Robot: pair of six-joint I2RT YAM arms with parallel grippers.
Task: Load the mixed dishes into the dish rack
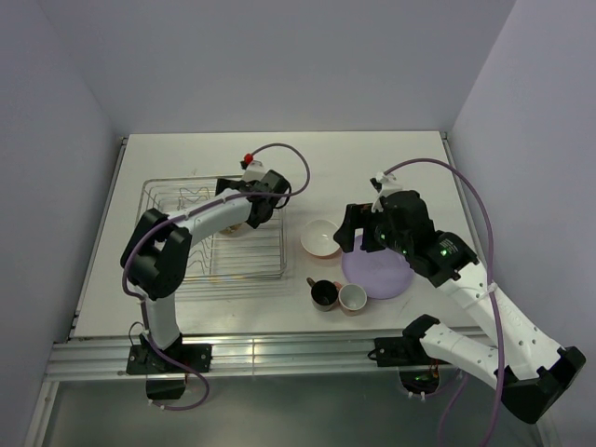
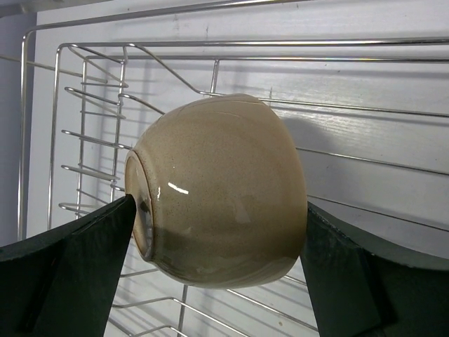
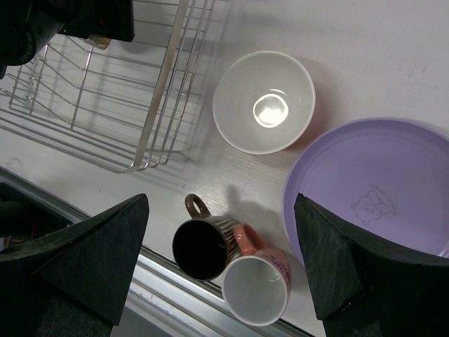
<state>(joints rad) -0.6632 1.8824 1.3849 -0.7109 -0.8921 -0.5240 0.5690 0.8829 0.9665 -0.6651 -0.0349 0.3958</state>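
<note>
Beige bowl (image 2: 217,189) tipped on its side, between the open left gripper (image 2: 219,210) fingers in the dish rack (image 2: 280,42). White bowl (image 3: 263,102), lilac plate (image 3: 372,189), dark cup (image 3: 200,249) and pink cup (image 3: 256,281) on table (image 1: 391,158) beside rack, cups touching. Right gripper (image 3: 221,203) above them, jaws wide apart, empty.

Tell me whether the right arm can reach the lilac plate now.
Probably yes. The right claw hangs open over the lilac plate's edge; the plate is bare, with the cups and bowl beside it, not on it. Lying flat, its rim may be awkward.
</note>
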